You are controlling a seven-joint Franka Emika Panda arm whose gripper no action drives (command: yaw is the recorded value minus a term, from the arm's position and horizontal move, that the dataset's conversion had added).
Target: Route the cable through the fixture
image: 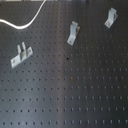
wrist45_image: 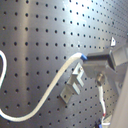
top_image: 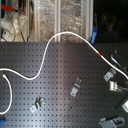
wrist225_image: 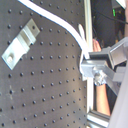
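The bench [image: 75,95] is a black perforated breadboard. In the first exterior view, three metal brackets stand on it, well apart: one [image: 21,55] toward the first exterior view's left, one [image: 73,33] near the middle, and one [image: 110,18] toward the first exterior view's upper right. The white cable [image: 27,23] enters only the upper left corner of that view as a curved loop and touches none of the brackets.

In the second exterior view, the cable [top_image: 47,52] runs from the second exterior view's left edge, rises in an arch over the bench, and descends toward the second exterior view's right edge, where the gripper [top_image: 113,86] sits.

In the first wrist view, the fingers [wrist45_image: 95,60] pinch the cable [wrist45_image: 55,85] near its end, beside a bracket [wrist45_image: 73,85]. The second wrist view shows the same pinch on the cable [wrist225_image: 67,25], with a bracket [wrist225_image: 19,44] apart from it.
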